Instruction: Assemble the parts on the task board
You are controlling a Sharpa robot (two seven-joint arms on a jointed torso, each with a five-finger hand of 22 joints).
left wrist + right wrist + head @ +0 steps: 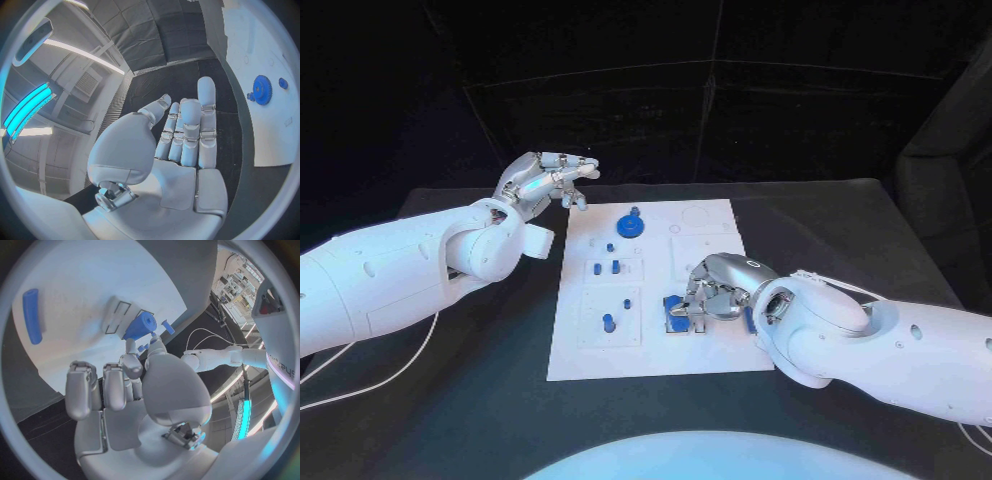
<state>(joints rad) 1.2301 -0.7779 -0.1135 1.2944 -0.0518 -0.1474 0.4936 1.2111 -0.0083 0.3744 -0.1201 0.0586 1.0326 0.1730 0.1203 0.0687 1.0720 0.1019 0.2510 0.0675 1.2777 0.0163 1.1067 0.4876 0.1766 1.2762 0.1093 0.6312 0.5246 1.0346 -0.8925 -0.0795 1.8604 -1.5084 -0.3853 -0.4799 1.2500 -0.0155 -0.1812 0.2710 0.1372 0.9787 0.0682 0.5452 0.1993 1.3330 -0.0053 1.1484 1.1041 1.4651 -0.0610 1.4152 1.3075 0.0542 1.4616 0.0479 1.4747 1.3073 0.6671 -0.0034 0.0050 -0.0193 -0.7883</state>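
One task board (661, 300) — about seven blue parts (630, 225), some hidden.

— Where's the task board (718, 355)?

— Middle of the table (877, 230). The gear (632, 225) lies on it toward eleven o'clock, small pegs (606, 268) at nine.

— And the hands?

— Left hand (548, 180) off the board, at ten o'clock. Right hand (718, 285) over the board at four, on a part (678, 305).

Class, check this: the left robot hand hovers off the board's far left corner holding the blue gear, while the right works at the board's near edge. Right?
Not quite. The head view shows the left robot hand holding nothing; the gear lies on the board. The right robot hand does work near the board's near edge.
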